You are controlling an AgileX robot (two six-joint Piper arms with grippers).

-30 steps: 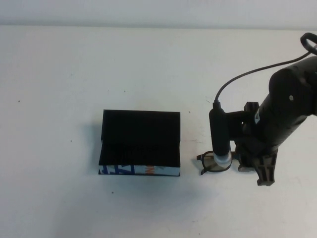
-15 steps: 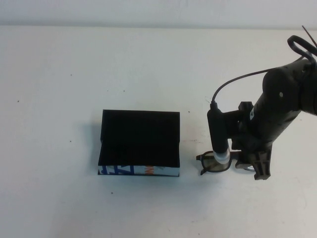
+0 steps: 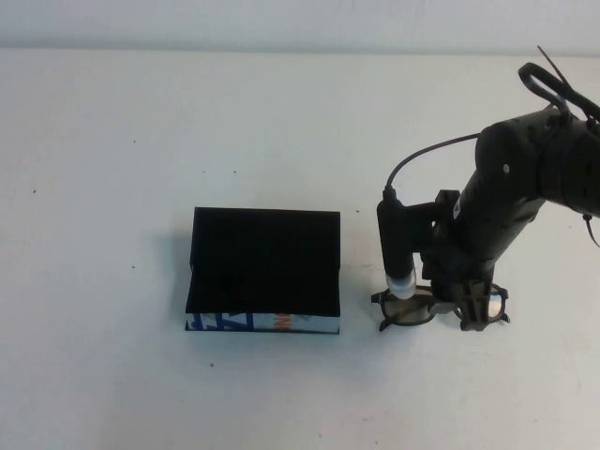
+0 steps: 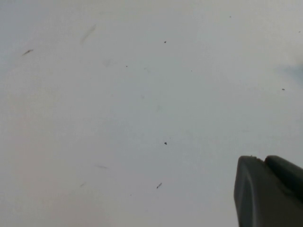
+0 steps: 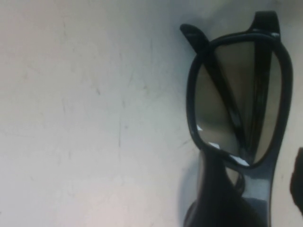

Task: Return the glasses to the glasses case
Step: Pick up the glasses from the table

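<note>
The glasses [image 3: 411, 311] lie on the white table to the right of the glasses case [image 3: 263, 271], a black box with a blue, white and orange front edge. My right gripper [image 3: 466, 316] is down over the middle of the glasses. In the right wrist view the glasses [image 5: 222, 109] lie flat with folded arms. One dark finger [image 5: 215, 194] is beside the bridge, the other finger [image 5: 299, 182] at the frame's far side. The gripper [image 5: 258, 189] is open astride the frame. My left gripper [image 4: 267, 189] shows only in its wrist view, shut and empty over bare table.
The white table [image 3: 141, 141] runs to a pale wall at the back. A black cable [image 3: 427, 152] loops from the right arm to its wrist camera [image 3: 396, 248], which hangs over the left lens of the glasses.
My right arm has moved left and lowered, bringing the gripper from the right end of the glasses to over their middle. The glasses and the case have not moved.
</note>
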